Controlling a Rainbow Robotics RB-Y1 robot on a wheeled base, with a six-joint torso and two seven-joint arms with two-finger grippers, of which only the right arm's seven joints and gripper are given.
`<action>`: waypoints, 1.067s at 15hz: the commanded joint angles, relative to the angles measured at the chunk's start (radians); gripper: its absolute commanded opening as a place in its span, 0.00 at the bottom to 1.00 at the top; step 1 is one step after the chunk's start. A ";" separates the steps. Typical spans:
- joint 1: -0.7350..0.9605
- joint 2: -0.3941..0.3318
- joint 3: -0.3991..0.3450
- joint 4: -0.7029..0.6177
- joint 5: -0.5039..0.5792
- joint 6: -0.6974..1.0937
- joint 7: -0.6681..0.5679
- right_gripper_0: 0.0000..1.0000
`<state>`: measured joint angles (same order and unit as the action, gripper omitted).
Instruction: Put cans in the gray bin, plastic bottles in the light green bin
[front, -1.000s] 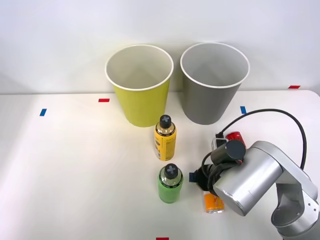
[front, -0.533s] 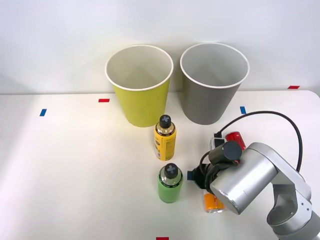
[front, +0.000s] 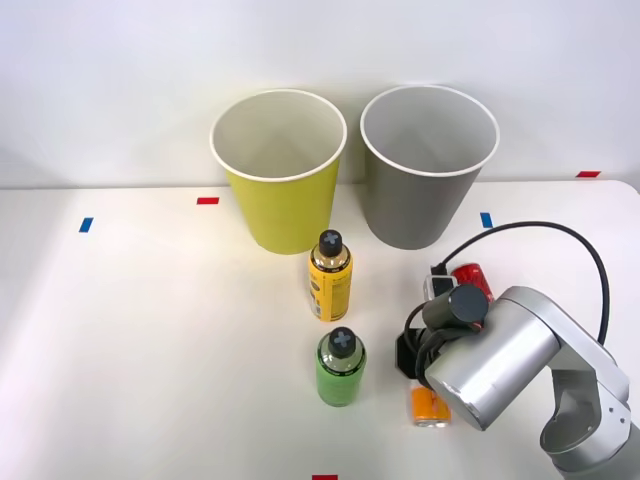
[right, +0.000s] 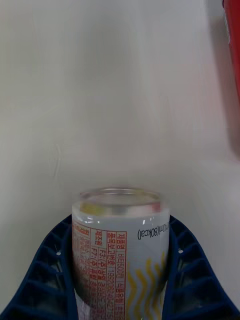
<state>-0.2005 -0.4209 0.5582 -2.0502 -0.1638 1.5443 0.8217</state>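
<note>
Fingers of the right gripper pinch the orange can lying near the desk's front right; the red can lies just beyond.

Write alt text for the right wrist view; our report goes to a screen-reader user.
A white can with orange print and yellow wavy lines lies on a white table, gripped between the two blue ribbed fingers of the right gripper. A red can shows at the picture's edge.

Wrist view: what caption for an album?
Blue pincer closed around the orange can, red can nearby.
</note>
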 joint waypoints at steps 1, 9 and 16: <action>0.020 -0.016 0.000 -0.047 -0.002 0.000 0.007 0.00; 0.122 -0.067 -0.143 -0.340 -0.135 -0.001 0.158 0.00; 0.377 -0.062 -0.359 -0.561 -0.174 -0.217 0.481 0.00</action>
<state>0.1418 -0.4872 0.2274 -2.5882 -0.3380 1.3640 1.2655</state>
